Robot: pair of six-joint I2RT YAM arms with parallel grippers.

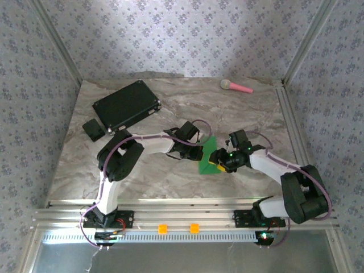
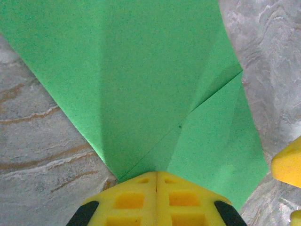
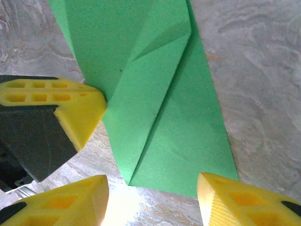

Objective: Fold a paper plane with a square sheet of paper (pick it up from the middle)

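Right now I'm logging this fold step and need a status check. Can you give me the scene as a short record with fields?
paper: green sheet, partly folded with diagonal creases, mid-table between the two grippers
left gripper: shut, pinching the sheet's edge
right gripper: open, straddling the sheet's near end, not gripping
plane: not yet a finished dart
elsewhere: black case far left, pink-handled toy at the far edge, both apart from the sheet
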